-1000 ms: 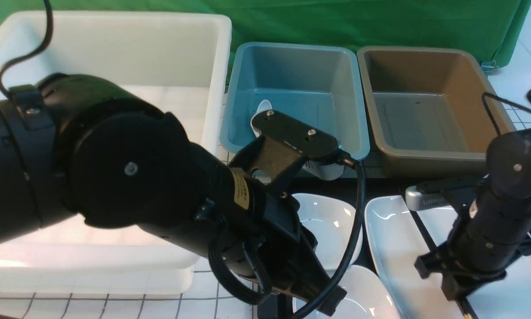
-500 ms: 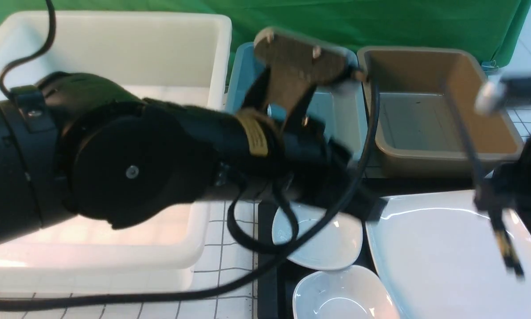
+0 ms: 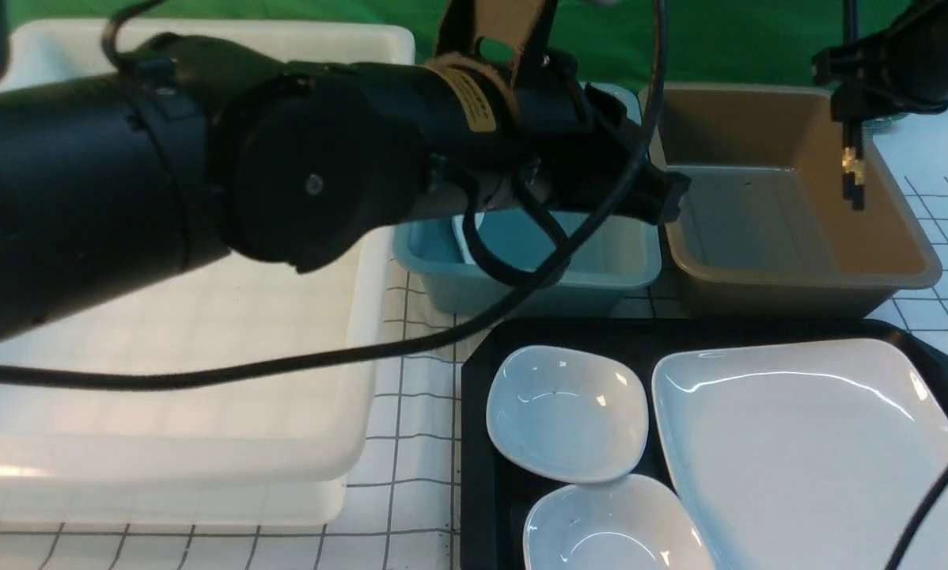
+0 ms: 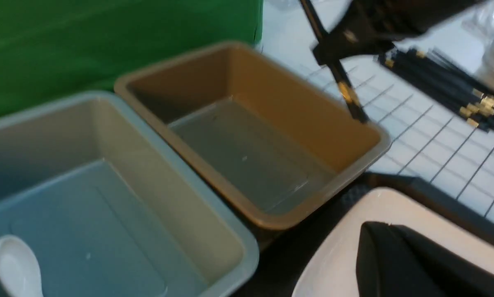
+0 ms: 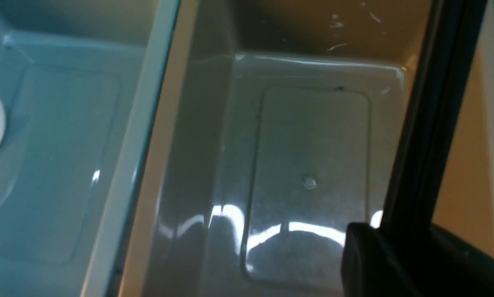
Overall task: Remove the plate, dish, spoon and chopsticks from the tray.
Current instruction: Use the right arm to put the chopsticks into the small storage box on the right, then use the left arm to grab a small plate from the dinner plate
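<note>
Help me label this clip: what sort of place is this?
Probably a robot-lab mock-up of a dish-return station: green cloth backdrop, grid-marked white tabletop, and a blue plastic bin and brown plastic bin behind a black rectangular plastic tray.

Large glossy white plate [image 3: 798,451] lies flat on the black tray [image 3: 474,475], beside a small white dish [image 3: 566,412] and a second dish [image 3: 612,526]. White spoon [image 4: 14,264] rests in the blue bin [image 4: 86,231]. Black chopsticks [image 3: 852,170], gold band low, hang near upright over the brown bin [image 3: 798,289], seemingly clear of it
</note>
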Action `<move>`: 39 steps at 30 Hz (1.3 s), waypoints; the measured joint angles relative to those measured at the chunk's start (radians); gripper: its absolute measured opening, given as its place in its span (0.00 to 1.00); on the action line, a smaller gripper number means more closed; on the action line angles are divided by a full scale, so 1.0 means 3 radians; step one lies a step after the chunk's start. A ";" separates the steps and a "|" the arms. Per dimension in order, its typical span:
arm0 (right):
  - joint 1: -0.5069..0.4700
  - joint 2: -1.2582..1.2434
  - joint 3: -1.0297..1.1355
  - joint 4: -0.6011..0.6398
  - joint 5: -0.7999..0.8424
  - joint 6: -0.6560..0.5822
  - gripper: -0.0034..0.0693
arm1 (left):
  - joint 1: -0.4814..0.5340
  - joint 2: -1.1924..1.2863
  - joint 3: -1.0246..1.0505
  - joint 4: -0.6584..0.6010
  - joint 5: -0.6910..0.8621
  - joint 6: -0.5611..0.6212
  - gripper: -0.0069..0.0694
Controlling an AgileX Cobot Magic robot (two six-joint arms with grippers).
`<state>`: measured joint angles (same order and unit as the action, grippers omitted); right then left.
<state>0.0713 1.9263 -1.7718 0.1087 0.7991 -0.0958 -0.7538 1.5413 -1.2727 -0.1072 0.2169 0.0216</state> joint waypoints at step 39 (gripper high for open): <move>0.0442 -0.2918 0.2203 0.0523 0.0811 -0.0472 0.06 | -0.0197 0.1322 -0.0605 0.0063 0.2683 0.0447 0.51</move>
<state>0.2038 1.0510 -1.1108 0.2654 1.0425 -0.2375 -0.8129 1.9379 -1.4542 -0.0884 1.0219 0.1558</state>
